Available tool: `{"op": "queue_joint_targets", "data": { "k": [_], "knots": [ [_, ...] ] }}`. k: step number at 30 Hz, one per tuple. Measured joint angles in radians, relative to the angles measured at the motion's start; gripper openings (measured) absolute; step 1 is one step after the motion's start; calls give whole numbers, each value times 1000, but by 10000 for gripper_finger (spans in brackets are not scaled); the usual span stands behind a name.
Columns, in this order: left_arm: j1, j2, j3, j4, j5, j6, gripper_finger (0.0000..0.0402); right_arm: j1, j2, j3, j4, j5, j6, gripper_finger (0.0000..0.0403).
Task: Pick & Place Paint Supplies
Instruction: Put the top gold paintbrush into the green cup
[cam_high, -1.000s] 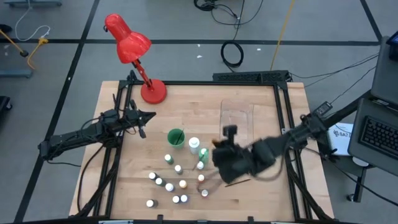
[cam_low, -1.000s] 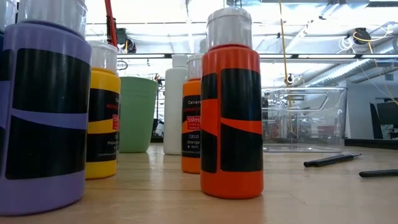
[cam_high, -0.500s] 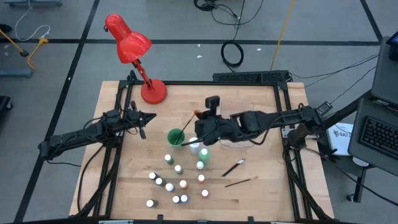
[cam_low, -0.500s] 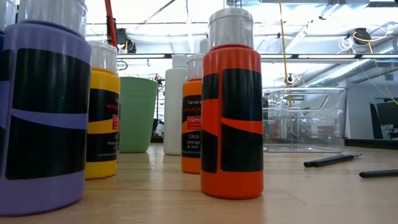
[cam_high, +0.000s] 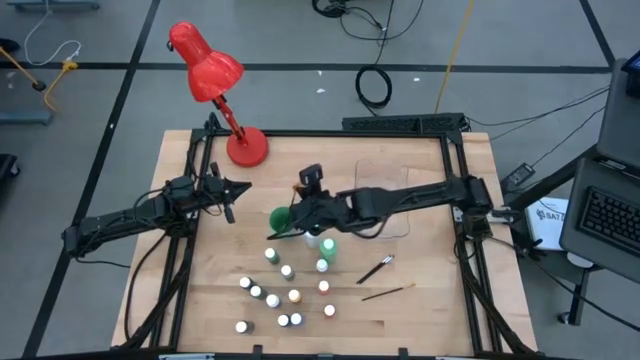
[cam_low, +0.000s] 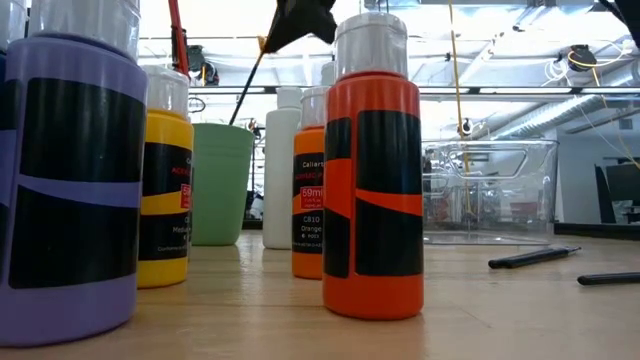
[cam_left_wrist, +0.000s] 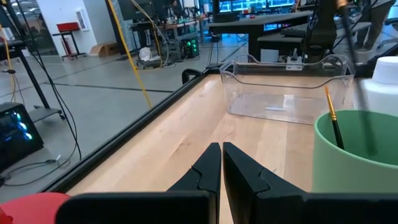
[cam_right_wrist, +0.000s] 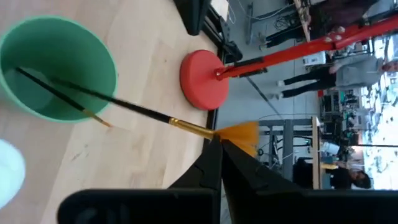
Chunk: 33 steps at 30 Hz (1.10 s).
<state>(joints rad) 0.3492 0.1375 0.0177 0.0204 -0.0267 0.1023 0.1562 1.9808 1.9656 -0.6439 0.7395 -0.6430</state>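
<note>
Over on your left, the left gripper (cam_high: 232, 190) hangs above the bare wood near the table's (cam_high: 420, 310) left edge, its dark fingers (cam_left_wrist: 208, 165) pressed together on nothing. Just behind it stands the red lamp (cam_high: 215, 75) on its round base. Ahead of those fingers, in its wrist view, you see smooth pale wood, the rim of the green cup (cam_left_wrist: 357, 152) with one brush (cam_left_wrist: 333, 118) already leaning inside, and the clear tray (cam_left_wrist: 286, 87) further on.

Moving right, your right gripper (cam_high: 300, 205) sits just above and behind the green cup (cam_high: 283, 221), clenched on a thin dark-handled brush (cam_right_wrist: 130, 109) near its orange bristle end. The handle slants down into the cup's mouth beside the other brush (cam_right_wrist: 59, 96); whether its tip touches the bottom you cannot tell. In the low view that held brush (cam_low: 247, 85) runs at a slant above the cup (cam_low: 220, 180).

Just beside the gripper, on its near side, stand the taller white and green bottles (cam_high: 322, 245), close enough to crowd it. Nearer you, the small white-capped paint bottles (cam_high: 285, 295) are scattered in a loose cluster. Right of those, two more brushes (cam_high: 380, 280) lie flat on open wood, well apart from the gripper. The clear tray (cam_high: 385, 190) sits under the right arm, with free tabletop around the brushes.
</note>
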Motion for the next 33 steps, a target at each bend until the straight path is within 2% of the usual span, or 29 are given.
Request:
{"op": "queue_joint_targets", "data": {
  "k": [2, 7, 11, 25, 30, 33],
  "knots": [
    [0, 0, 0, 0, 0, 6, 21, -3, 4, 0, 9, 26, -11, 0],
    [0, 0, 0, 0, 0, 13, 21, -6, 2, 0, 26, 12, -1, 0],
    [0, 0, 0, 2, 0, 20, 21, -6, 2, -3, 40, -55, 2, 0],
    [0, 0, 0, 4, -1, 20, 21, -7, 2, -269, 328, -60, -104, 0],
    [0, 0, 0, 5, -1, 25, 21, -7, 2, -317, 391, -66, -111, 0],
    [0, 0, 0, 5, -1, 26, 21, -7, 2, -335, 391, -112, -107, 0]
  ]
}}
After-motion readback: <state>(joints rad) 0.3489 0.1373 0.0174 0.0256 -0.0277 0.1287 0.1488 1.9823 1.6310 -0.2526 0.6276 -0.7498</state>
